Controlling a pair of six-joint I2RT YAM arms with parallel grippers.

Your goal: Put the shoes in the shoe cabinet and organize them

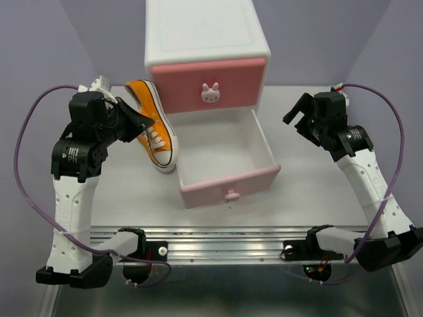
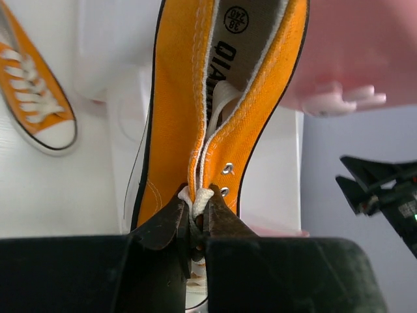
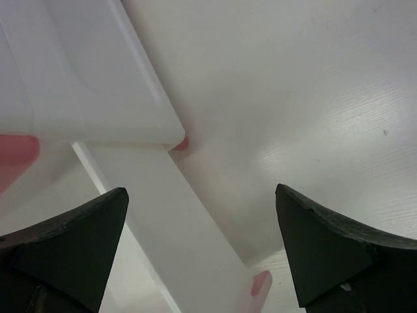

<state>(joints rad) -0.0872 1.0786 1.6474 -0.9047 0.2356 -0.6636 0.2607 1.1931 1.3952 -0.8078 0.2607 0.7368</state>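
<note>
Your white table (image 1: 317, 178) carries the shoe cabinet (image 1: 198, 33) at the back, its upper drawer closed and its lower drawer (image 1: 211, 190) pulled out with nothing visible inside. Your left pincer (image 2: 195, 210) is clenched on the laces of one orange shoe (image 2: 176, 117), just left of the open drawer. A second orange shoe (image 2: 36, 98) lies on the table beside it. Your right pincer (image 3: 201, 190) is spread wide, touching nothing, near the cabinet's right side.
</note>
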